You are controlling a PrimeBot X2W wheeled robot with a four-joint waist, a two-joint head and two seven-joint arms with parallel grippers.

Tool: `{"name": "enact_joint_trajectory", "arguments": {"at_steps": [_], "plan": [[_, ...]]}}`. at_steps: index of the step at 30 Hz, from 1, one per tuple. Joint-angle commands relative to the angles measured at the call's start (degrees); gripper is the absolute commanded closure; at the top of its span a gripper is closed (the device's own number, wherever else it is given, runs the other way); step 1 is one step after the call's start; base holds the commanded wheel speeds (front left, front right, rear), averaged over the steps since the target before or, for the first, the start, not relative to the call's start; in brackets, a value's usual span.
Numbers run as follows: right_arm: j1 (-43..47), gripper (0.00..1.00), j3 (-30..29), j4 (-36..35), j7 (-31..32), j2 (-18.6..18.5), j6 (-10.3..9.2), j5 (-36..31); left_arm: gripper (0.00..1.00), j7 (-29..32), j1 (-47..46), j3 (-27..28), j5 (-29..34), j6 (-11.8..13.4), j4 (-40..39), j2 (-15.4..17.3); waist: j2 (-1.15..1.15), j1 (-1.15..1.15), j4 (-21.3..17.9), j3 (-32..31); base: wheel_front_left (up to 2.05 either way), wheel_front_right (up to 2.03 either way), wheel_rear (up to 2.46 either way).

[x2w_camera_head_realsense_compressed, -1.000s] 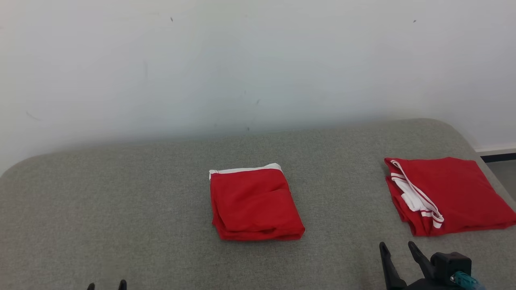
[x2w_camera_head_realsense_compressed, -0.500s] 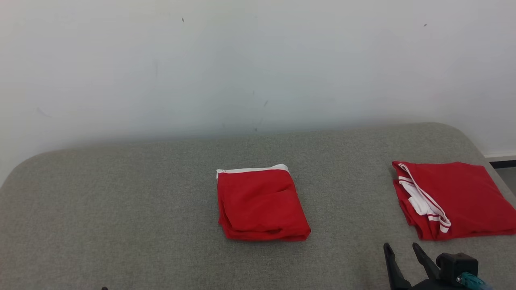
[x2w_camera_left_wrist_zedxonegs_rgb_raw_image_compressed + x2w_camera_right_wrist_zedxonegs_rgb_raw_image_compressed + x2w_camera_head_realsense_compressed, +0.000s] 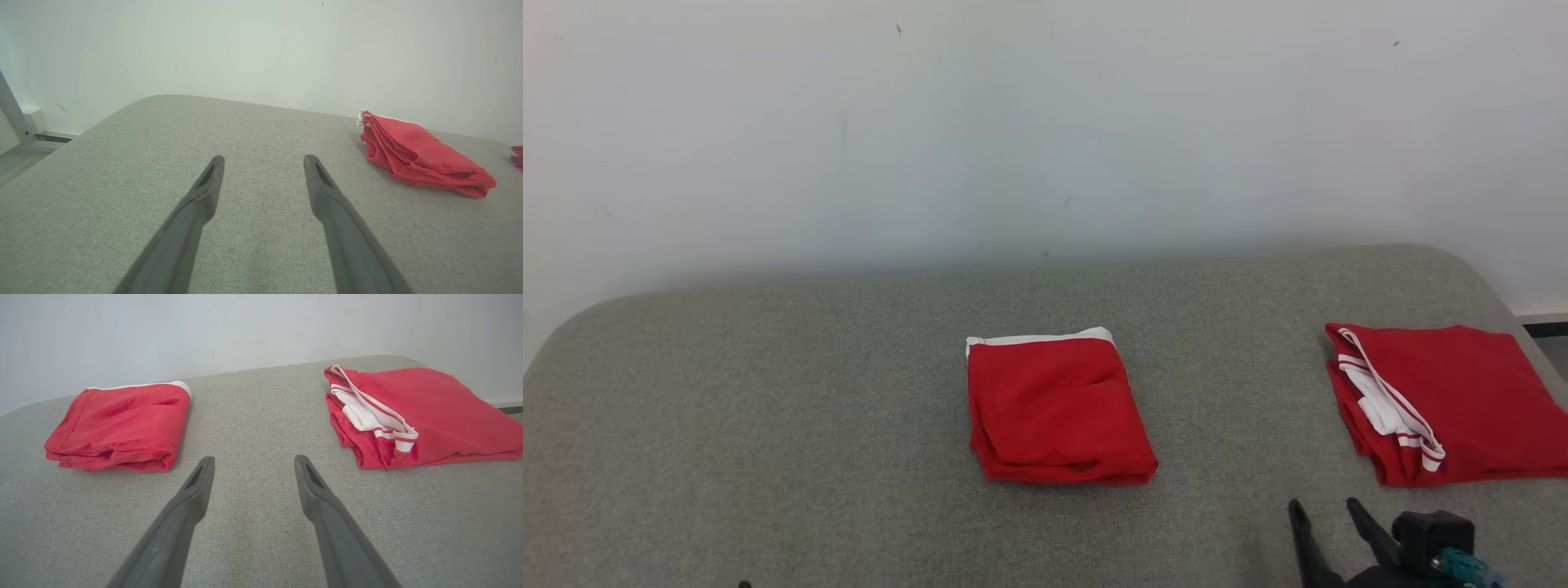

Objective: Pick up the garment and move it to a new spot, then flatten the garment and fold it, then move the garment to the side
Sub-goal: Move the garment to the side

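A red, white-banded garment [image 3: 1058, 416] and a second garment [image 3: 1470, 392], red with white-striped trim, are pictured on a grey surface [image 3: 768, 425] against a white wall [image 3: 1013, 122].

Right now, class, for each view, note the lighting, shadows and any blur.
Head view: soft even light, faint shadow under the centre garment. Left wrist view: fingers sharp, no glare. Right wrist view: cushion weave crisp, shadow beside the striped garment.
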Motion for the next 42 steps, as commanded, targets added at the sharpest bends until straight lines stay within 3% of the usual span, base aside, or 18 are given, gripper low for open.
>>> {"name": "enact_joint_trajectory", "arguments": {"at_steps": [1,5,9,13,17,27,42], "plan": [[-0.3,0.00,1.5,0.0,1.4,0.1,-0.11,-0.3,0.00,-0.3,-0.4,0.0,0.4,0.4,0.0,-0.1,-0.01,0.00,0.3,0.2,0.00,0.00,0.00],[-4.4,0.00,4.0,-0.5,8.1,-0.4,-0.11,2.0,0.00,-0.2,-1.0,-0.1,0.2,0.6,0.0,0.0,-0.01,0.00,1.1,0.8,0.00,0.00,0.00],[-11.2,0.00,4.7,0.1,19.3,-1.8,-0.11,3.6,0.00,0.1,-1.0,-0.2,0.1,0.9,-0.4,0.3,-0.01,0.00,2.6,1.8,0.00,0.00,0.00],[-19.3,0.00,1.8,4.5,29.6,-1.7,-0.09,3.6,0.00,0.7,-1.7,-1.4,0.8,0.4,-1.2,0.8,-0.01,0.00,4.9,4.0,0.00,0.00,0.00],[-27.9,0.00,-1.4,10.2,35.2,-1.0,-0.05,2.3,0.00,0.8,-3.0,-2.6,1.6,-0.1,-2.2,1.1,-0.01,0.00,8.1,7.4,0.00,0.00,0.00],[-35.6,0.00,-5.9,21.0,36.0,-0.1,-0.05,0.8,0.00,0.5,-6.6,-4.4,1.6,-0.9,-1.1,0.7,-0.01,0.00,14.0,12.1,0.00,0.00,0.00],[-41.2,0.00,-10.3,36.7,27.0,0.0,-0.06,-4.1,0.00,0.0,-8.6,-5.5,1.0,-1.4,0.7,-0.1,-0.01,0.00,16.7,13.9,0.00,0.00,0.00]]}}
